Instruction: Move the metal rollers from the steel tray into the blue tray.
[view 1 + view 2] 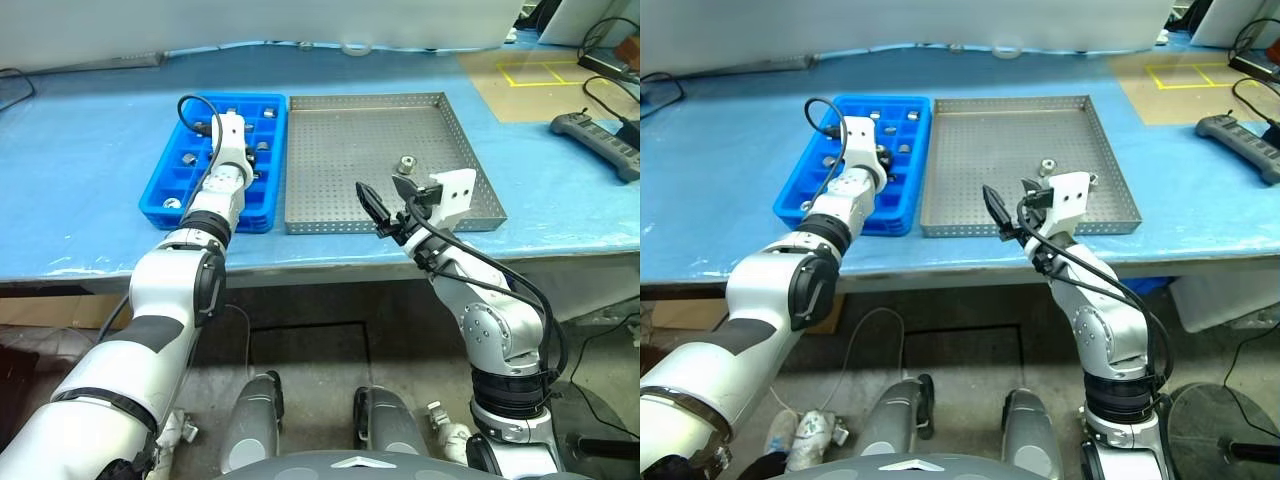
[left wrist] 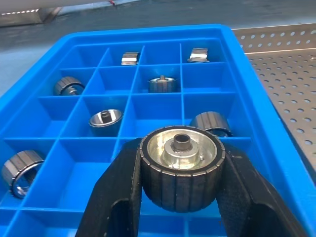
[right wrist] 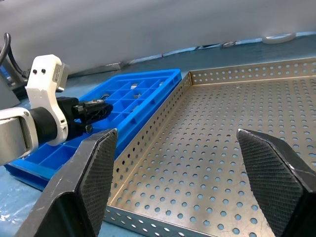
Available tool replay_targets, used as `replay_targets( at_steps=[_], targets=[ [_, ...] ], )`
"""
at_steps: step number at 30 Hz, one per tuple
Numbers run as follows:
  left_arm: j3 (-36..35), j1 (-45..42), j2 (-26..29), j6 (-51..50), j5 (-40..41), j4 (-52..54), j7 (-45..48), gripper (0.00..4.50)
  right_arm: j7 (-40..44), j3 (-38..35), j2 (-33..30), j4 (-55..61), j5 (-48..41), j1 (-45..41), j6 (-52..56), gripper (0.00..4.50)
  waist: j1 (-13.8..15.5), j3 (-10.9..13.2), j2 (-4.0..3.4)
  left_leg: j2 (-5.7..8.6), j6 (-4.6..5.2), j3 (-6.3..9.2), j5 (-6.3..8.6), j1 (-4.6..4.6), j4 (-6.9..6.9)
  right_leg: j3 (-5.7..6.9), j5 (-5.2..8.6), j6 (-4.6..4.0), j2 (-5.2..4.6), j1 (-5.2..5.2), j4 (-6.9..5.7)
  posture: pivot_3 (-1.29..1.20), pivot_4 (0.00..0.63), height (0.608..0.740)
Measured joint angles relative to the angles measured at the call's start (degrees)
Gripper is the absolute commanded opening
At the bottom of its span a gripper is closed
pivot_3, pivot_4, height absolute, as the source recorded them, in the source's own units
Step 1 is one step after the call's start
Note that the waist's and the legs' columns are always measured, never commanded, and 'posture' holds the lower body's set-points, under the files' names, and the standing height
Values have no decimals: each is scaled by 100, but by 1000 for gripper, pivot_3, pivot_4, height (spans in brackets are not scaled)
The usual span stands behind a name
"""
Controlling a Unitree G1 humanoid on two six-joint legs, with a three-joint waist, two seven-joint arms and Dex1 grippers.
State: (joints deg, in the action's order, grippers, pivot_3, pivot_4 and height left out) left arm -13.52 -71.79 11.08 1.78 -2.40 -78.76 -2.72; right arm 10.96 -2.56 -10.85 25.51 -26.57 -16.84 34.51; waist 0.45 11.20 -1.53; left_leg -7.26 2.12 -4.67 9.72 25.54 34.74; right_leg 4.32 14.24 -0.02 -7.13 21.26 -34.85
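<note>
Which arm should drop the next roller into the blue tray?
Left. The left gripper is already shut on a roller over the blue tray compartments. The right gripper is open and empty over the steel tray, where two rollers remain.

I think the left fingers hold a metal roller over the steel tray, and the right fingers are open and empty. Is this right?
Not quite. The left fingers hold the metal roller over the blue tray, not the steel tray, as the left wrist view shows. The right fingers are indeed open and empty.

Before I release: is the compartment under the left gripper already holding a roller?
No, the compartment beneath the held roller shows only bare blue floor.
</note>
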Motion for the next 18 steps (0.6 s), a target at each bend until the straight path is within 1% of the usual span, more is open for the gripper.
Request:
replay_targets(
  at_steps=[3, 5, 6, 7, 8, 9, 11, 12, 13, 14, 15, 16, 17, 18],
  targets=[
    [-61, -2, -8, 0, 1, 0, 2, 1739, -5, 2, -1, 16, 14, 25, 11, 4033, -25, 0, 0, -5, 12, -15, 10, -9, -1, -5, 1, -1, 0, -9, 10, -349, 150, 740],
    [-125, -4, -18, 0, 11, -3, -21, 1739, -6, 9, -2, 66, 29, 79, 38, 4033, -56, 2, 2, -25, 1, -58, 29, -41, -18, -3, 3, -2, 1, -50, 42, -349, 150, 740],
    [-162, -6, -20, 0, 20, -4, -33, 1739, -6, 12, -2, 77, 39, 103, 53, 4033, -80, 4, -1, -43, 2, -88, 31, -68, -38, 6, 4, -1, 4, -88, 82, -349, 150, 740],
    [-208, -7, -24, 0, 32, -7, -51, 1739, -6, 15, -4, 80, 46, 121, 61, 4033, -118, 14, 0, -60, 3, -121, 33, -136, -82, 21, 4, -1, 11, -176, 161, -349, 150, 740],
    [-235, -7, -26, 0, 41, -11, -68, 1739, -6, 16, -5, 83, 54, 124, 64, 4033, -132, 19, 0, -61, 9, -137, 41, -197, -111, 22, 6, 1, 11, -242, 209, -346, 150, 740],
    [-266, -20, -25, 0, 49, -10, -84, 1739, -5, 17, -8, 101, 64, 124, 65, 4033, -139, 25, 5, -59, 11, -172, 50, -265, -160, 20, 32, 47, 11, -319, 279, -346, 150, 740],
    [-337, -70, -24, 1, 89, -10, -142, 1739, -4, 20, -11, 125, 69, 125, 65, 4033, -142, 26, 3, -64, 12, -211, 82, -342, -210, 20, 34, 51, 35, -431, 406, -343, 150, 740],
    [-376, -92, -20, 2, 110, -9, -166, 1739, -3, 27, -12, 138, 75, 125, 65, 4033, -146, 25, 3, -63, 16, -216, 113, -367, -221, 14, 34, 50, 42, -471, 451, -343, 150, 740],
    [-414, -109, -12, 6, 124, -8, -206, 1739, -2, 45, -10, 140, 85, 125, 65, 4033, -149, 23, 3, -55, 48, -198, 139, -375, -221, 14, 25, 35, 46, -492, 472, -341, 150, 740],
    [-433, -110, 5, 8, 130, -8, -243, 1739, 1, 65, -8, 140, 89, 125, 65, 4033, -148, 21, 4, -44, 53, -182, 166, -375, -219, 8, 41, 61, 45, -493, 474, -337, 150, 740],
    [-467, -109, 28, 7, 136, -9, -277, 1739, 1, 87, -7, 140, 95, 127, 65, 4033, -157, 18, 7, -29, 68, -174, 187, -373, -216, 9, 57, 73, 41, -472, 417, -337, 150, 740],
    [-502, -108, 56, 5, 146, -9, -314, 1739, 4, 110, -3, 138, 100, 122, 65, 4033, -177, 12, 19, -7, 77, -161, 202, -374, -199, -9, 106, 30, 29, -384, 294, -335, 150, 740],
    [-522, -96, 93, 0, 151, -12, -343, 1739, 5, 132, 8, 131, 109, 119, 66, 4033, -208, 1, 37, 18, 76, -135, 223, -376, -170, -50, 134, 1, 3, -216, 50, -335, 150, 740],
    [-547, -67, 161, -2, 161, -13, -386, 1739, 9, 175, 23, 124, 112, 111, 67, 4033, -254, -13, 64, 42, 71, -60, 246, -385, -144, -174, 140, 47, -6, 44, -365, -333, 150, 740]
  ],
)
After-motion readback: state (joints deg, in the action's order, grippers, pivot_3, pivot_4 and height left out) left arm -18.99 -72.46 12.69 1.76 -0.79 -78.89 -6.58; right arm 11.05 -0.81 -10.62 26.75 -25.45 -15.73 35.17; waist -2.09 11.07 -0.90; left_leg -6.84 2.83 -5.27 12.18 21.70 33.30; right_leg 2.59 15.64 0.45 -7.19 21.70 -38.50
